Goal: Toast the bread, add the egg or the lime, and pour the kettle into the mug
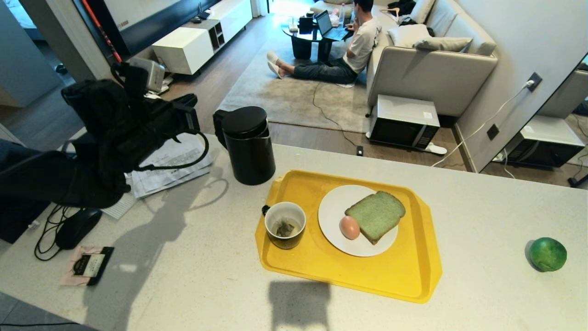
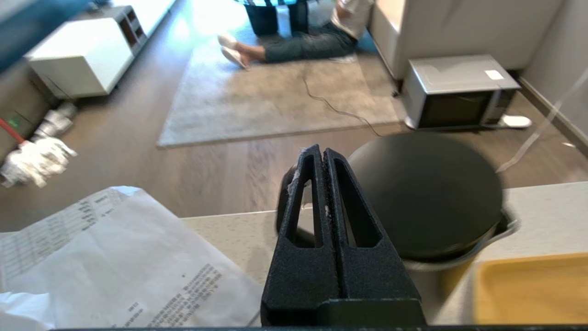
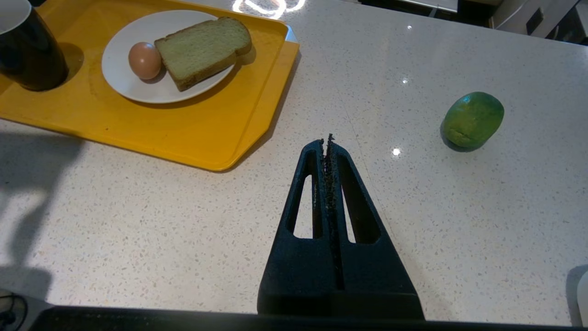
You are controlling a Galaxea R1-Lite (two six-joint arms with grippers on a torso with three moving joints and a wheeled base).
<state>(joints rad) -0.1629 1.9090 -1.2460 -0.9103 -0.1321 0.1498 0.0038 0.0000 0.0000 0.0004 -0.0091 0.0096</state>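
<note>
Bread [image 1: 375, 215] and egg [image 1: 349, 227] lie on the plate [image 1: 335, 207] on the yellow tray [image 1: 367, 276]; mug [image 1: 285, 225] at the tray's left edge, apparently unfilled. Kettle [image 1: 247, 145] stands just off the tray's far-left corner. Left gripper [image 2: 321, 158] clenched empty beside its handle; right gripper [image 3: 327, 142] shut, idle. Pouring step; next: open, grasp handle.

A yellow tray [image 1: 415, 271] sat on the pale speckled counter [image 1: 482, 202]. On it stood the mug [image 1: 285, 225] with a tea bag inside, and beside it a white plate [image 1: 333, 209] carrying the bread [image 1: 375, 215] with 1 egg [image 1: 349, 227] touching its edge. The kettle [image 1: 247, 144] stood upright just behind the tray. The lime [image 1: 547, 253] lay well apart to the right. The left arm [image 1: 115, 133] hung above papers [image 1: 172, 168] left of the kettle.
</note>
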